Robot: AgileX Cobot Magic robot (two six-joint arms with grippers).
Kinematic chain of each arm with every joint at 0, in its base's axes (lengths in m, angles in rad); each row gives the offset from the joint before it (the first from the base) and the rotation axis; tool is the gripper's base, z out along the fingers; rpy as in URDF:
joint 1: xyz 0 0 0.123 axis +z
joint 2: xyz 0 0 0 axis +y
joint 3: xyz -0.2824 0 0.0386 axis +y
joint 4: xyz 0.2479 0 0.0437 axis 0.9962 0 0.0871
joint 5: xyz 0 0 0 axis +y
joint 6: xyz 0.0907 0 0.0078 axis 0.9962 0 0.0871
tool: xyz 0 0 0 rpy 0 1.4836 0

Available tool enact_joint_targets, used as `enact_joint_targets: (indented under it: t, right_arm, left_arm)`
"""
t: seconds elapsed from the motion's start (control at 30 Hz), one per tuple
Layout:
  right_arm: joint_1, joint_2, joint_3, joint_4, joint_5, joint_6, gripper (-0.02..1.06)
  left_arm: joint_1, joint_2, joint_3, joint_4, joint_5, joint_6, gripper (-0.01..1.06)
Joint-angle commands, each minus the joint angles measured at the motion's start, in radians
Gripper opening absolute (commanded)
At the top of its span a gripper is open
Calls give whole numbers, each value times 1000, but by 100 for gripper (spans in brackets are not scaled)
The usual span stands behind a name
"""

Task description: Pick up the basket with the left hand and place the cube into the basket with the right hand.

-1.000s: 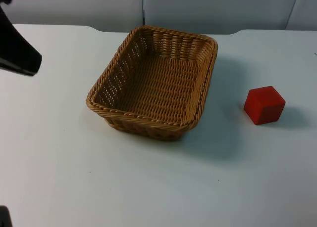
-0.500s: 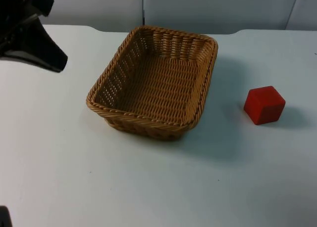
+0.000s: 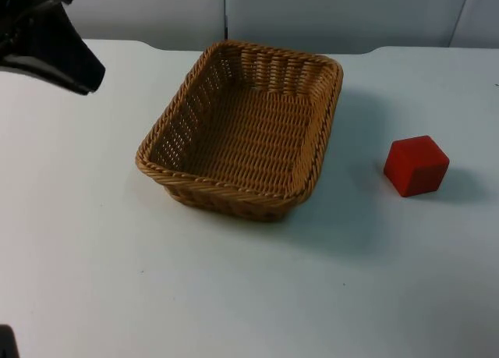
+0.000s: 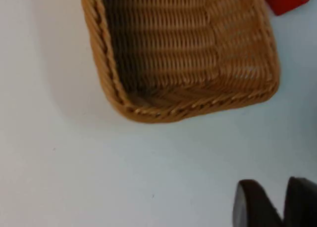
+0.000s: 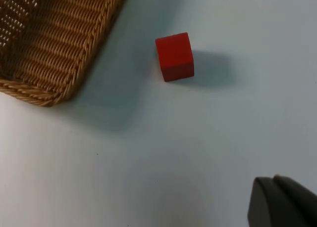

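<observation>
Squarely on the white bench point(image 3: 234, 295) sits the rectangular woven wicker basket point(image 3: 245, 132), tan-brown, with nothing inside it. It stands flat on its base with its open side up and its long sides running away from the camera at a slight slant. The small red cube point(image 3: 416, 165) rests on the bench to the basket's right, clearly apart from it, casting a soft shadow on its far side.

The left claw point(image 4: 277, 204) hangs above the bench off the basket's left side, near the far left corner of the top view, where the black body of the left arm point(image 3: 47, 42) shows. From the left wrist camera its two dark fingertips stand side by side with a narrow gap between them, so it looks slightly open and holds nothing, though the gap is hard to judge. It touches neither the basket nor the bench; the basket's near rim point(image 4: 173, 108) lies well ahead of it, with a sliver of the cube beyond.

The right claw point(image 5: 282, 202) waits above bare bench, some way from the cube and from the basket's corner; whether its fingers are open or closed cannot be told.
</observation>
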Motion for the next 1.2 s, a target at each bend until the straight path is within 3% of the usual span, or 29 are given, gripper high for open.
enact_joint_targets:
  t: [0.0,0.13,0.37,0.63,0.83,1.17]
  right_arm:
    - [1,-4,-7,7,-1,2,0]
    - [1,-4,-7,18,-12,2,0]
    - [1,-4,-7,25,-36,2,0]
    - [1,10,-7,25,-27,2,0]
    - [1,12,-7,25,-14,2,0]
    - [1,12,-7,25,-12,2,0]
  left_arm:
    - [3,2,-3,69,12,-46,36]
    - [3,3,-2,65,-12,-147,88]
    - [-1,63,-4,25,-47,-166,89]
    - [-1,335,-206,34,63,-152,89]
    - [-6,414,-310,32,70,-136,89]
    - [-95,513,-343,28,-137,-54,89]
